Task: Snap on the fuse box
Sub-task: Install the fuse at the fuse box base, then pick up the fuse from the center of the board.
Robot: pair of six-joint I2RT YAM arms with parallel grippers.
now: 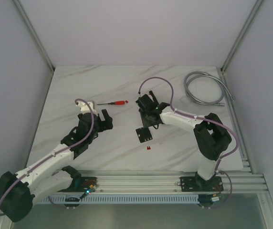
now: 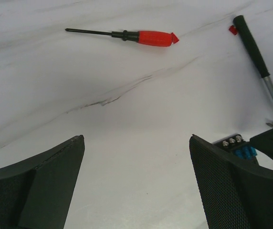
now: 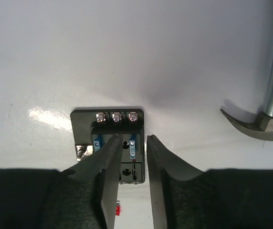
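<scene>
1. Flat on the white, grey-veined marble tabletop (image 1: 79,90), near its middle and ringed by pale walls (image 1: 127,28), lies the small black square plastic fuse box (image 3: 115,121), its blue fuses facing up.
2. The right gripper (image 3: 132,143) hangs directly over it, fingers a narrow slit apart and clasping nothing.
3. The right arm (image 1: 208,138) folds at the elbow and reaches leftward.
4. The left gripper (image 2: 136,191) is spread wide and empty, left of the box.
5. A red-handled screwdriver (image 1: 115,102), a steel claw hammer (image 3: 258,124), a tiny red fuse (image 1: 148,149) and a coiled grey cable (image 1: 203,88) lie farther out.
</scene>
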